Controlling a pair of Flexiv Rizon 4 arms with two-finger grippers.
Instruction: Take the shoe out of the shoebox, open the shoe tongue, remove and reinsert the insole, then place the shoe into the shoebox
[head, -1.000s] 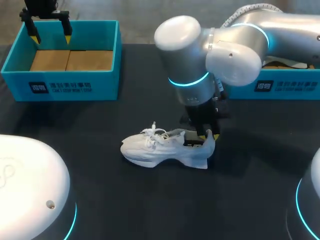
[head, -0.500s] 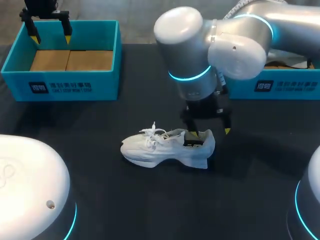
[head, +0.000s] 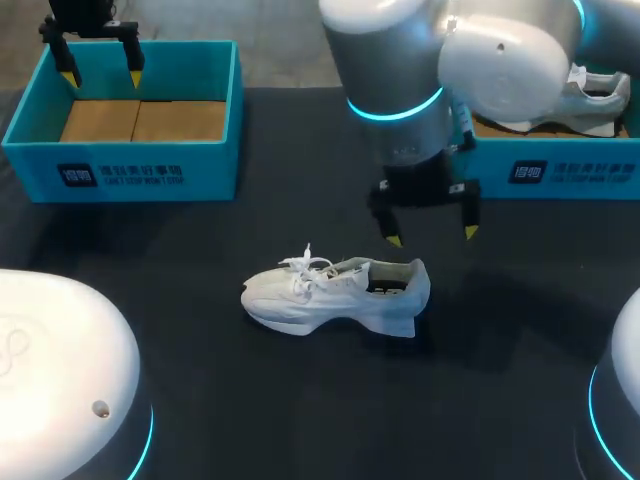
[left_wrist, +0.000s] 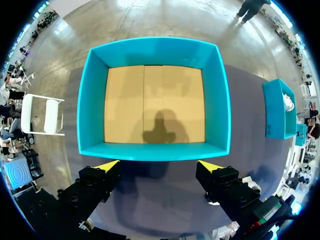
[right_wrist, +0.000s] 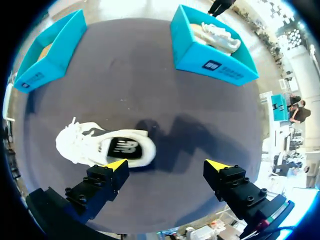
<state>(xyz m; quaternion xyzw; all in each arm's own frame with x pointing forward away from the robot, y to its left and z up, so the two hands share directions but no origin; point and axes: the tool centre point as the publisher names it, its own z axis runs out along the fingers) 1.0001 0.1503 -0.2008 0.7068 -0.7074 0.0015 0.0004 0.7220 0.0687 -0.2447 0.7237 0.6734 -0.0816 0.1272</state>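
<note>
A white sneaker (head: 335, 295) stands upright on the black table, toe to the left, with a dark insole (right_wrist: 122, 147) showing in its opening. My right gripper (head: 431, 236) hangs open above and behind the heel, touching nothing; in the right wrist view the shoe (right_wrist: 95, 144) lies ahead of the right gripper (right_wrist: 167, 165), toward one finger. The empty turquoise shoebox (head: 120, 160) with a cardboard floor sits at the back left. My left gripper (head: 101, 77) is open over that box's far rim; in its own wrist view the left gripper (left_wrist: 159, 165) holds nothing above the near wall of the shoebox (left_wrist: 155, 150).
A second turquoise box (head: 560, 170) at the back right holds another white shoe (head: 590, 100); both also show in the right wrist view as the box (right_wrist: 210, 62) and shoe (right_wrist: 217, 35). My right arm's large elbow overhangs the table's middle back.
My right gripper opened, let go of the sneaker's heel and rose up and to the right. The shoe stayed put. The left arm has not moved.
</note>
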